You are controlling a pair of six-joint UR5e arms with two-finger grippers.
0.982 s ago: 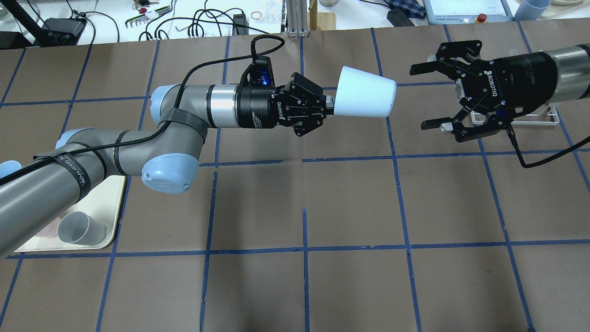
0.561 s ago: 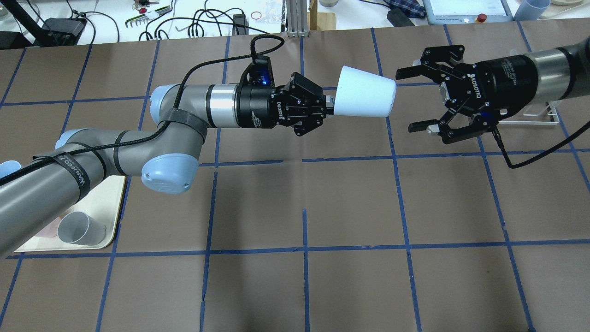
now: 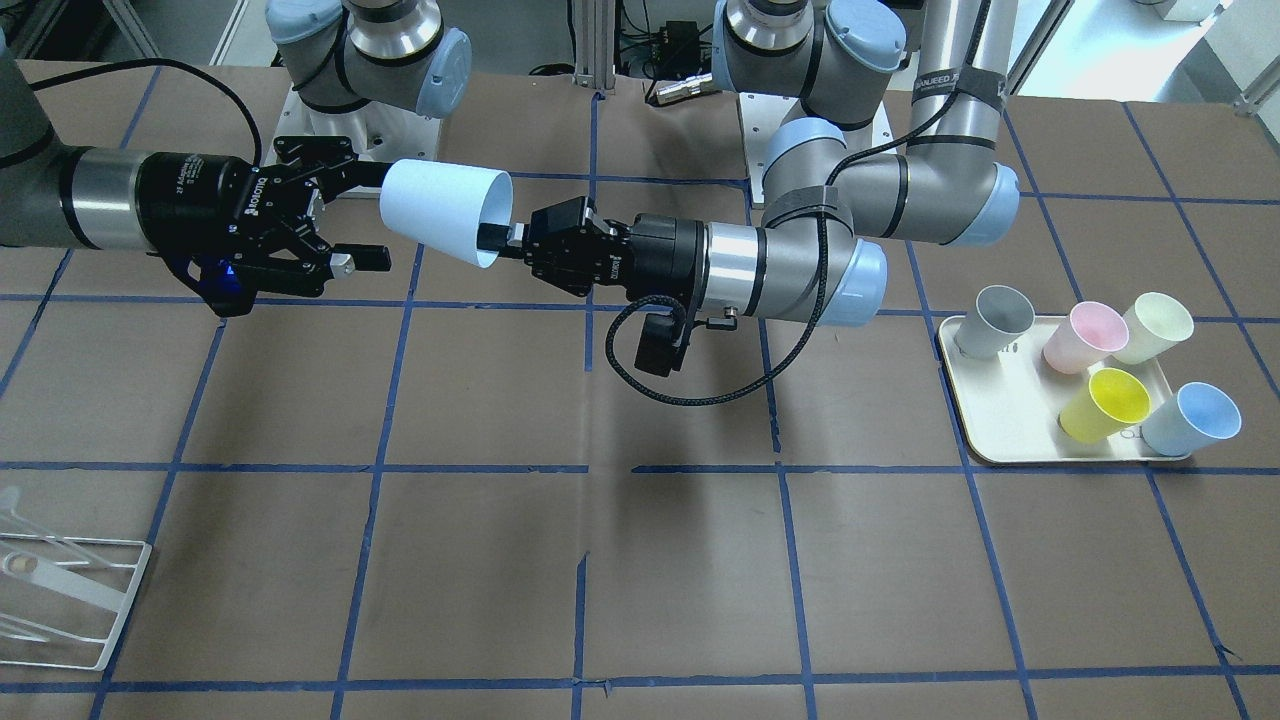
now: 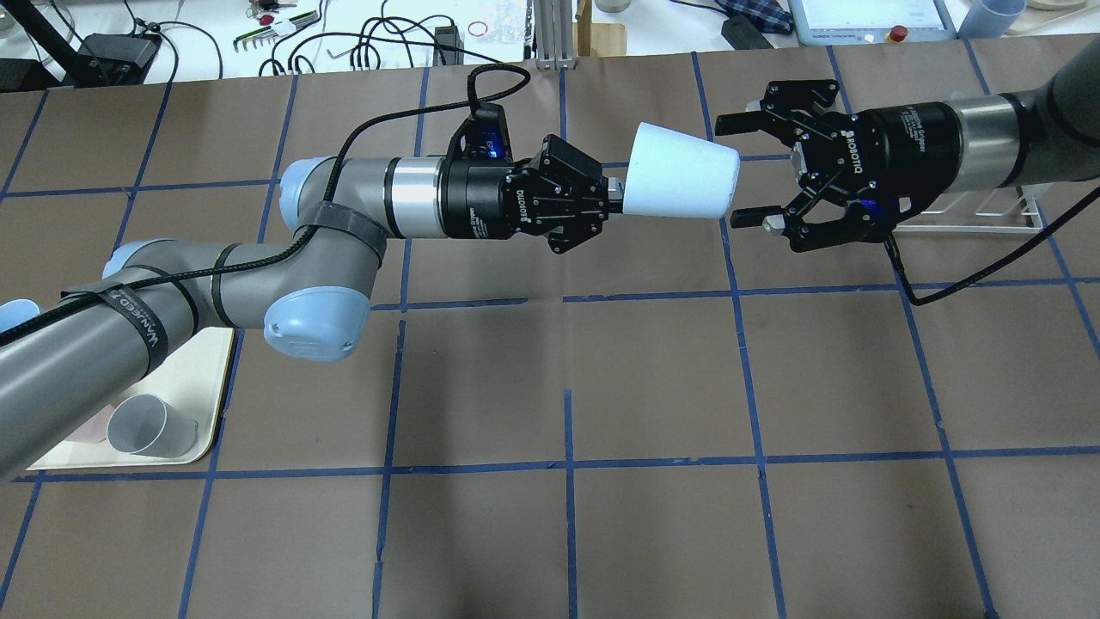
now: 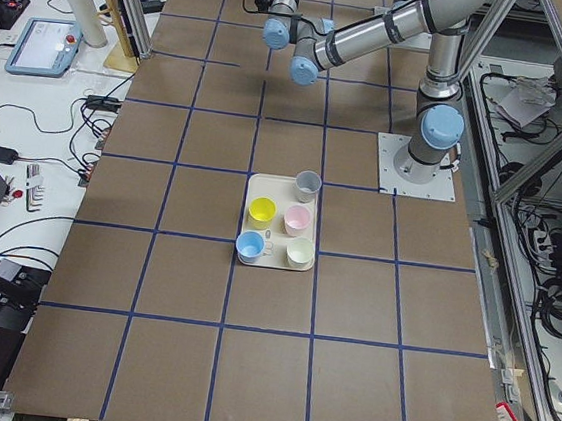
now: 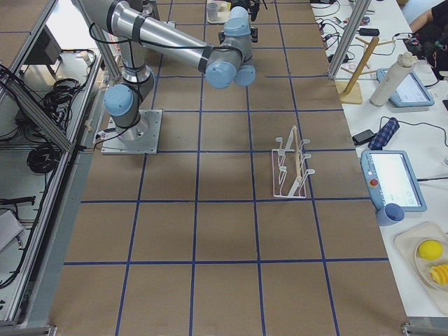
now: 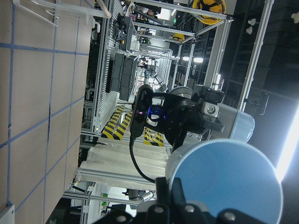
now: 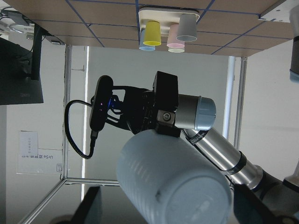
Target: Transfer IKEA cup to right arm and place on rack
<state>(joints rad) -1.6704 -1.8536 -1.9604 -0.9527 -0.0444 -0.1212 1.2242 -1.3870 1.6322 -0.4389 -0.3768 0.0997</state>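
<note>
Brown paper, squared off with blue tape, covers the table (image 4: 567, 533), and above its far middle the two arms meet nose to nose. The IKEA cup (image 4: 679, 172) hangs in the air there on its side. Its long axis runs along the line between the grippers, with the open mouth toward the left gripper (image 4: 615, 196) and the narrower closed base toward the right gripper (image 4: 733, 174).

The left gripper is clamped on the rim, one finger inside the mouth and one outside. The right gripper's jaws stand wide apart, their tips about level with the base, one on each side and, as far as I can tell, not touching it. I'd say the right arm (image 4: 988, 150) needs to slide further along that axis before closing.

The rack (image 6: 290, 168) stands on the table on the right arm's side, well apart from the cup.

Both grippers carry "ROBOTIQ" in white. The white lettering on the black band (image 4: 142, 320) round the left arm (image 4: 51, 378) I can't read whole.
</note>
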